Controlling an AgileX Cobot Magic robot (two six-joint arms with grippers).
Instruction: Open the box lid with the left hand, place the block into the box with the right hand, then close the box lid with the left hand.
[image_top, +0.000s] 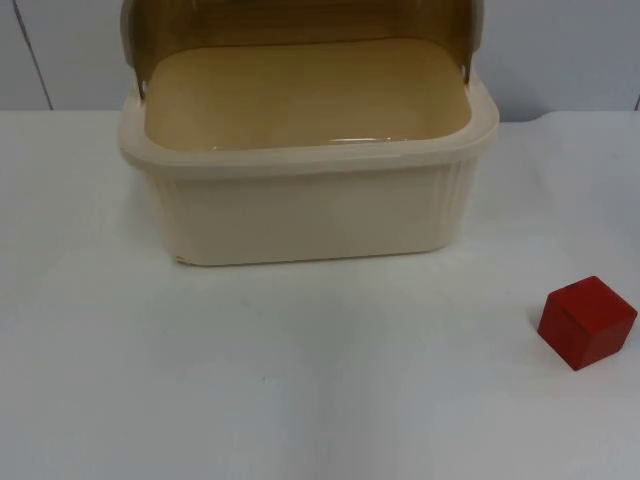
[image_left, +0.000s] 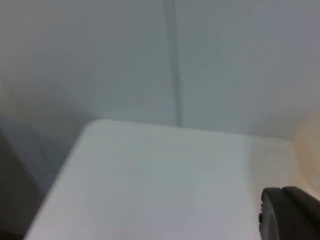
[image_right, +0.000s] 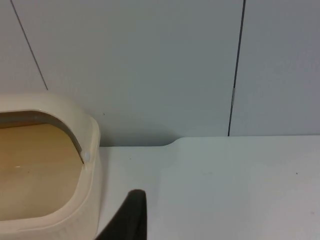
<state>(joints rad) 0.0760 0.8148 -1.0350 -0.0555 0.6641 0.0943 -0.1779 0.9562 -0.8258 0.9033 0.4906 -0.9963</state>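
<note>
The red block is sitting on the white surface, well apart from the cream box, whose brown lid is standing raised. It is looking light, rigid and flat-sided (opposite faces suit pinching). Both grippers' jaws: cannot tell.

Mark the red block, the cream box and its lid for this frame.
red block (image_top: 587, 322), top view, on its top face.
cream box (image_top: 310, 215), top view, on its ribbed front wall.
lid (image_top: 300, 22), top view, on the tinted brown panel swung up behind the opening.
</note>
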